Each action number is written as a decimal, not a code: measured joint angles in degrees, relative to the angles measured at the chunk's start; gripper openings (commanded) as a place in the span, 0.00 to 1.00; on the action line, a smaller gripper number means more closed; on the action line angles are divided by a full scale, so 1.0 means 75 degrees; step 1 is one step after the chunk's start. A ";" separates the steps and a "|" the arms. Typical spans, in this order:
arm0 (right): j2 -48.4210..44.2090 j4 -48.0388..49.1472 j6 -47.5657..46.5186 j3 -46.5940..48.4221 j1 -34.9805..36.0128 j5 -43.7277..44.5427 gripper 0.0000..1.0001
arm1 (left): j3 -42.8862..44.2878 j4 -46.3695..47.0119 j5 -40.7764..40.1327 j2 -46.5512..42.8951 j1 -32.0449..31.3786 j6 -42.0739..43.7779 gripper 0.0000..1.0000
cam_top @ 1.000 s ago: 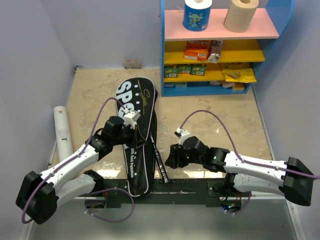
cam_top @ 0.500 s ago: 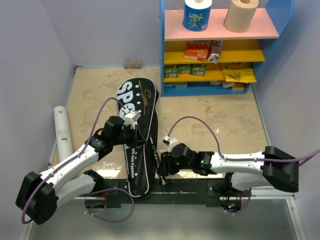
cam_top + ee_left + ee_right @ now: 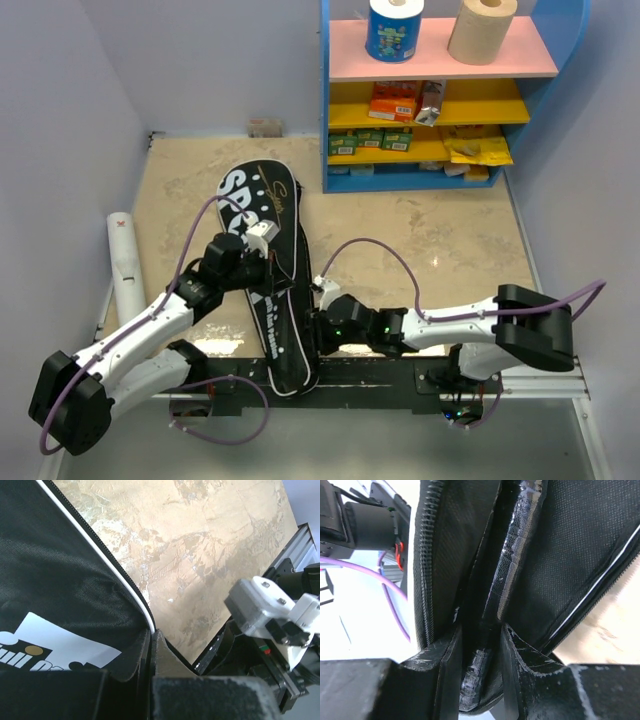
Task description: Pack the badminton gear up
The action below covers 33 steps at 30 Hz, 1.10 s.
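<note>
The black cover (image 3: 262, 200) lettered in white lies lengthwise on the floor between my arms. My left gripper (image 3: 267, 270) is shut on its right edge; in the left wrist view the fingertips (image 3: 150, 642) pinch the fabric beside the white piping of the cover (image 3: 60, 580). My right gripper (image 3: 318, 335) is at the cover's near right edge. In the right wrist view its jaws (image 3: 481, 640) stand close on either side of a glossy black racket handle (image 3: 512, 555) that runs into the unzipped cover (image 3: 560, 540), with a thin dark gap left. A long white tube (image 3: 125, 265) lies by the left wall.
A blue shelf unit (image 3: 330, 120) stands at the back right, with paper rolls (image 3: 482, 30) on top and orange and yellow packets (image 3: 395, 100) on its lower shelves. The metal base rail (image 3: 370, 378) runs along the near edge. Walls close in left and right.
My right arm has reached left to the cover's near edge and its jaws have narrowed around the handle. The cover has swung, its lettered end moving left. The left gripper stays shut.
</note>
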 measured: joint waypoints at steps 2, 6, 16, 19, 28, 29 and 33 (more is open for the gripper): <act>0.0242 0.0207 0.0090 0.0102 0.0090 -0.0003 0.14 | -0.0047 0.0029 0.0006 -0.0006 0.0000 -0.0003 0.00; 0.0868 0.0618 0.0289 0.0335 0.0323 0.0102 0.21 | -0.0274 0.0070 0.0015 -0.0015 0.0003 -0.0003 0.00; 0.1740 0.1285 0.0513 0.0647 0.0778 0.0510 0.46 | -0.0478 0.0082 0.0152 -0.0017 0.0006 0.0000 0.00; 0.1402 0.1064 0.0440 0.0647 0.0828 0.0670 0.52 | -0.0478 0.0166 0.0216 -0.0035 -0.0003 -0.0003 0.00; -0.0755 -0.1676 0.0428 0.0647 0.0909 0.2285 0.60 | -0.0370 0.0026 0.0187 -0.0064 -0.0012 0.0093 0.00; -0.1070 -0.2148 0.0510 0.0647 0.0906 0.2579 0.60 | -0.0323 -0.0012 0.0181 -0.0017 -0.0041 0.0146 0.00; -0.2474 -0.3876 0.0921 0.0647 0.0903 0.3582 0.62 | -0.0082 -0.0224 0.0108 0.0291 -0.0262 0.0417 0.00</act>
